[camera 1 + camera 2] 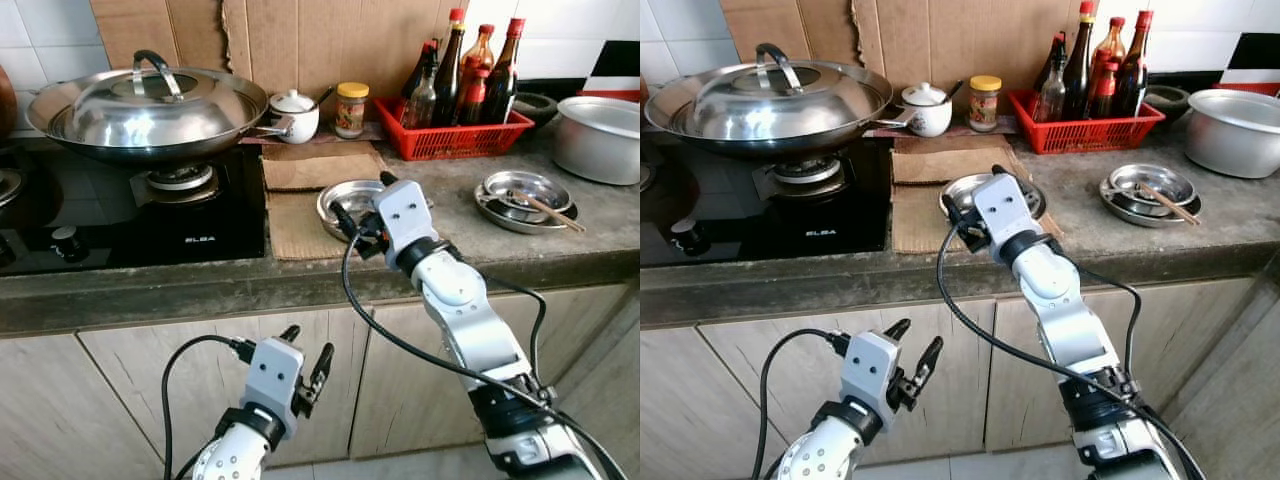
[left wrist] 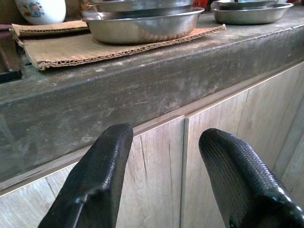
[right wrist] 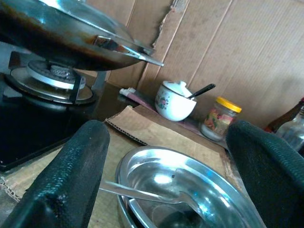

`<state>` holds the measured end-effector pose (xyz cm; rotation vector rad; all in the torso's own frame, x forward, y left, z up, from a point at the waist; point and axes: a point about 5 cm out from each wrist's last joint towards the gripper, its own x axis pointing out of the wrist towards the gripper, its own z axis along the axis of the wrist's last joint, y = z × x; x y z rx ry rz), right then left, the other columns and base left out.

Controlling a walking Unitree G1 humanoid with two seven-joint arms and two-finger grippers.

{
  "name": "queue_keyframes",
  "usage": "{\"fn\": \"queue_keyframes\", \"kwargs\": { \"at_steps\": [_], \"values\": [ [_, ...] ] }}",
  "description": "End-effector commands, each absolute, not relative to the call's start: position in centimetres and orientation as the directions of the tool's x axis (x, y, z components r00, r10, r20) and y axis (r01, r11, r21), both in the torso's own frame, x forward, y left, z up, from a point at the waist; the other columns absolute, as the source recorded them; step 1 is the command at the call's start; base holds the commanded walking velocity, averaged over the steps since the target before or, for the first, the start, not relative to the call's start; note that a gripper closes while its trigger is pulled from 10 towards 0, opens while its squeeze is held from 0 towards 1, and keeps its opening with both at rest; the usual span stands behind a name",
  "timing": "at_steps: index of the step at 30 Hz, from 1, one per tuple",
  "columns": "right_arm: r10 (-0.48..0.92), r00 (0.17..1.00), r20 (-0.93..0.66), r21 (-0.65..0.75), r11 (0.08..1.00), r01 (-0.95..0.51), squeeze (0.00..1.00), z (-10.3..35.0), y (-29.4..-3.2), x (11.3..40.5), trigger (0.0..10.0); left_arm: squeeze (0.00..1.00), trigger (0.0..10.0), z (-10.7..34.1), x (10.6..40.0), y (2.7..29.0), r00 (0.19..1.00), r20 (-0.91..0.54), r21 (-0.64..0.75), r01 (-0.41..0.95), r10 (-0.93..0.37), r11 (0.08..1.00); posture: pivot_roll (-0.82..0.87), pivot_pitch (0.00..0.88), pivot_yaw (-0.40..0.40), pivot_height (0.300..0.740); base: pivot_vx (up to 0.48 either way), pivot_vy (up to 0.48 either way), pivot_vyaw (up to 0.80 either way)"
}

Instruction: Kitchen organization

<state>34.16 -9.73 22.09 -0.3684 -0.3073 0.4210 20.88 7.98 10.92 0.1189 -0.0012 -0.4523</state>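
Observation:
A stack of shallow steel bowls rests on a cardboard sheet on the counter. A metal spoon lies in the top bowl. My right gripper hovers above that bowl, open, its fingers spread narrower than the bowl and holding nothing. My left gripper is open and empty, low in front of the wooden cabinet doors, under the counter edge.
A lidded wok sits on the gas hob to the left. At the back stand a white pot, a yellow-lidded jar and a red basket of bottles. To the right are a steel dish with chopsticks and a large pot.

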Motion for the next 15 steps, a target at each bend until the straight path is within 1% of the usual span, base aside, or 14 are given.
{"fn": "queue_keyframes", "kwargs": {
  "at_steps": [1, 4, 6, 8, 15],
  "values": [
    [0.472, 0.855, 0.214, -0.428, 0.832, -0.353, 0.0, 22.7, -9.3, 34.7, 10.0, 0.0, 10.0, 11.4, 20.7, 7.7, 0.896, 0.006, 0.104, 0.442, -0.445, 0.891, 0.07, 0.0, -0.066, 0.74, 0.0, 0.0, 0.0],
    [0.486, 0.85, 0.205, -0.436, 0.823, -0.365, 0.0, 22.8, -9.0, 34.9, 10.0, 0.0, 10.0, 11.5, 20.7, 7.7, 0.895, 0.006, 0.103, 0.442, -0.445, 0.891, 0.07, 0.0, -0.068, 0.74, 0.0, 0.0, 0.0],
    [0.514, 0.846, 0.144, -0.473, 0.786, -0.397, 0.0, 22.2, -8.4, 35.3, 10.0, 0.0, 10.0, 11.5, 20.7, 7.6, 0.895, 0.006, 0.1, 0.443, -0.446, 0.891, 0.07, 0.0, -0.073, 0.74, 0.0, 0.0, 0.0],
    [0.52, 0.846, 0.117, -0.487, 0.773, -0.407, 0.0, 21.9, -8.2, 35.4, 10.0, 0.0, 10.0, 11.5, 20.7, 7.5, 0.895, 0.007, 0.099, 0.444, -0.447, 0.891, 0.07, 0.0, -0.073, 0.74, 0.0, 0.0, 0.0],
    [0.511, 0.851, 0.119, -0.504, 0.77, -0.391, 0.0, 22.0, -8.0, 35.8, 10.0, 0.0, 10.0, 11.5, 20.6, 7.5, 0.896, 0.008, 0.098, 0.442, -0.445, 0.892, 0.07, 0.0, -0.079, 0.74, 0.0, 0.0, 0.0]
  ]
}}
